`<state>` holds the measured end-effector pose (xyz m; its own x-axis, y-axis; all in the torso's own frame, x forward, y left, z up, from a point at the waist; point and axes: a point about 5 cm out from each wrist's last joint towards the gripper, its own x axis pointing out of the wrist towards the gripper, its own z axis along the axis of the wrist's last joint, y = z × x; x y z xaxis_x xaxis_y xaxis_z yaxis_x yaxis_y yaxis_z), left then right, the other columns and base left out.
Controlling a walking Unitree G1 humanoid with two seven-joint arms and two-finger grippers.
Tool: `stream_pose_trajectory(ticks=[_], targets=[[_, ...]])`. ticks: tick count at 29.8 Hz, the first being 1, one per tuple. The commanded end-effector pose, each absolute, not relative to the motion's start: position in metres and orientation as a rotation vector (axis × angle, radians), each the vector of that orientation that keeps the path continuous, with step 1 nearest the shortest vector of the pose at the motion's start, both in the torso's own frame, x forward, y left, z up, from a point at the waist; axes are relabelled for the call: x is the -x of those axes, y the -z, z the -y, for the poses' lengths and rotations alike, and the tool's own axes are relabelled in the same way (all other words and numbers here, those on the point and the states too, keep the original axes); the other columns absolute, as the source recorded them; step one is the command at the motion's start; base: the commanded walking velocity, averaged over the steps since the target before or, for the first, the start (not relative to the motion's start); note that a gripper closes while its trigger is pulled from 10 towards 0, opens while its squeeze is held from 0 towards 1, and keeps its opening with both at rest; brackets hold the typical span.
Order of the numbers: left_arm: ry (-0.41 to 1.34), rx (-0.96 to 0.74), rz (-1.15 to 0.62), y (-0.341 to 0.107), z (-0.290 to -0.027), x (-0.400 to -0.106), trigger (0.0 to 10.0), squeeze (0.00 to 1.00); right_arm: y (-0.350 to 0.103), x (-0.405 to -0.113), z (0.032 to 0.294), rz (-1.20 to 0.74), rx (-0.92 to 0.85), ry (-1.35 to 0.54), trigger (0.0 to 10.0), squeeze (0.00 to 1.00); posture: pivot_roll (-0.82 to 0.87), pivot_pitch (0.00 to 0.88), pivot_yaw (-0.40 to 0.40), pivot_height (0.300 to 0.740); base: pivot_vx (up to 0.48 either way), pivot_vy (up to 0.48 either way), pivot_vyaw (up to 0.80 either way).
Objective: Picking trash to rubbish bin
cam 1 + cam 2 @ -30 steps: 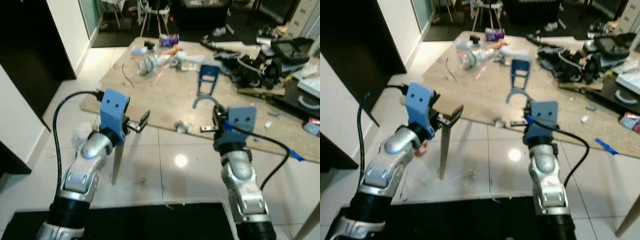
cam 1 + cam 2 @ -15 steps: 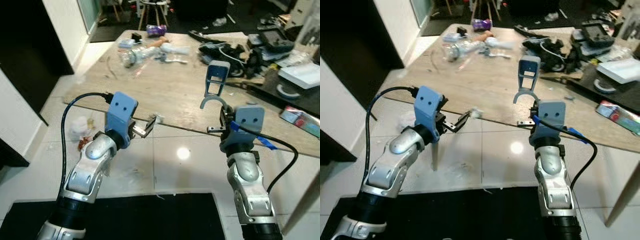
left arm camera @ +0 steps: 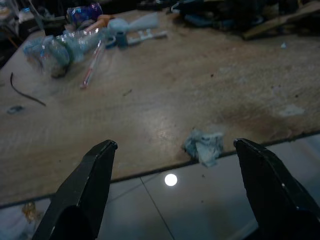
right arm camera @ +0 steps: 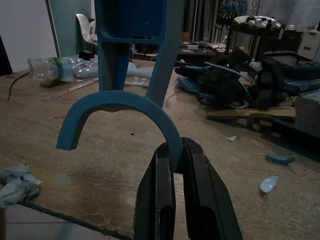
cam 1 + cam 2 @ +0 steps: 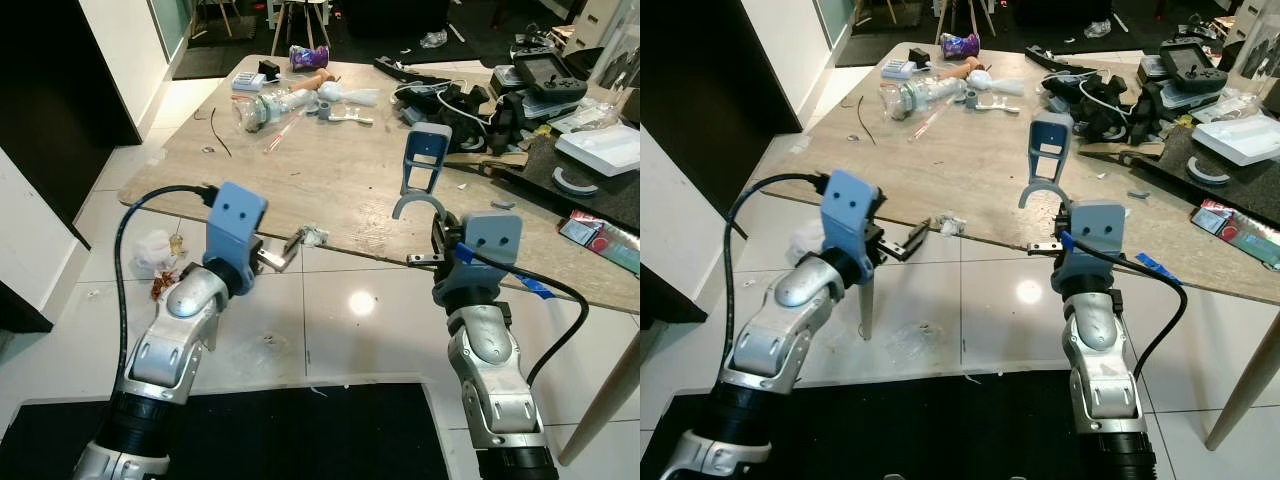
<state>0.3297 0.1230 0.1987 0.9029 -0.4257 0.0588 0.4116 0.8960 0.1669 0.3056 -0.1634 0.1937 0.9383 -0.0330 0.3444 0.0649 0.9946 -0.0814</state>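
A: Item one, left claw (image 5: 288,250). State?

B: Spread wide, nothing in it. You hold it level just off the table (image 5: 340,170) edge. In its wrist view the wad (image 3: 204,146) sits between the two fingers (image 3: 85,190), a little ahead of them.

A: Item two, right claw (image 4: 175,200)?

B: Pressed together on the bracket (image 5: 422,175). It pinches one leg of the blue arch (image 4: 117,107), and the frame stands up above the table near your side.

A: Item three, the wad. Where, and how will it handle?

B: A crumpled pale scrap, tissue by the look of it, on the table's near edge (image 5: 945,225). You should find it light and soft, easy to crush, likely to slide or drop off the edge if nudged. Take it across the middle, fingers either side, and close gently.

A: Item four, other trash?

B: A plastic bottle (image 5: 262,110) and a purple can (image 5: 309,57) at the far end, with a straw (image 3: 92,70) beside the bottle. More wrappers (image 5: 155,255) lie on the floor under the table's left corner.

A: Item five, surface and room?

B: A worn wooden top, cluttered with black gear (image 5: 480,105) on the right. The floor is glossy pale tile (image 5: 350,330) with a dark mat (image 5: 300,430) at your feet. I cannot pick out a bin.
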Motion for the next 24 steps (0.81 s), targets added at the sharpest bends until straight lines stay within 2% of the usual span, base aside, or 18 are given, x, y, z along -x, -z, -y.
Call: stream_pose_trajectory(ticks=[1,17,24], targets=[[0.422,-0.146,0.044,-0.190,-0.127,-0.331,10.0,0.00,-0.196,-0.305,0.161,0.364,0.081,0.044,10.0,0.00,-0.02,0.129,0.080,0.740,0.000,0.480,0.00],[0.357,-0.074,0.143,-0.198,-0.128,-0.327,10.0,0.00,-0.192,-0.304,0.160,0.353,0.081,0.035,10.0,0.00,-0.02,0.097,0.064,0.740,0.000,0.030,0.00],[0.293,-0.083,0.119,-0.192,-0.134,-0.327,10.0,0.00,-0.185,-0.304,0.160,0.324,0.079,0.027,10.0,0.00,-0.02,0.095,0.052,0.740,0.000,0.000,-0.69]])
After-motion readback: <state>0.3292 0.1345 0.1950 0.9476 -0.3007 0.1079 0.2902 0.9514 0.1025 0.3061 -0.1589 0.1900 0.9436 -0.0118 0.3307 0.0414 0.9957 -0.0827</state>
